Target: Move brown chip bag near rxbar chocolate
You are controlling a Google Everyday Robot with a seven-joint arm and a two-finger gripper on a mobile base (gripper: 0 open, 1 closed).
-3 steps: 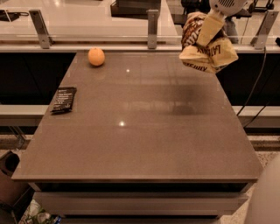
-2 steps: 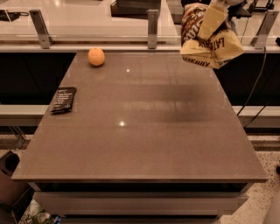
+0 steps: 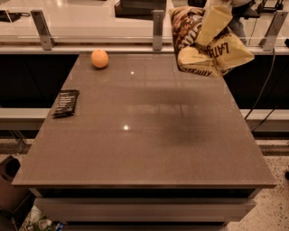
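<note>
Since a second earlier the brown chip bag (image 3: 212, 49) had shifted a little left and turned, and the gripper (image 3: 228, 3) had risen until only a tan finger and a pale sliver showed near the top edge. The gripper was pinched shut on the bag's crumpled middle. The bag hung from it, clear of the table (image 3: 149, 149).

Bag: large, crinkly, glossy film, puffed and creased. Left half was dark brown with white lettering, too warped to read. Right half was cream-yellow with dark block print, upside down, "LATE" legible and "JULY" partly so on the lower fold.

Directly below the gripper and bag, a soft dark shadow (image 3: 180, 122) lay on the tabletop. Table was a flat, smooth grey-brown slab, slightly reflective, with two small light glints and square corners.

Rxbar chocolate (image 3: 66, 103) lay far to the gripper's left and well toward the camera, flat near the table's left edge, well apart from the bag. It was a small black rectangular wrapper with faint white text, unreadable.

Orange (image 3: 100, 58) sat to the gripper's left, near the table's far edge: round, matte, resting on the surface, apart from both bar and bag.

Behind the gripper ran a pale counter with metal posts (image 3: 157, 29). A dark cable (image 3: 266, 85) dropped to the gripper's right.
</note>
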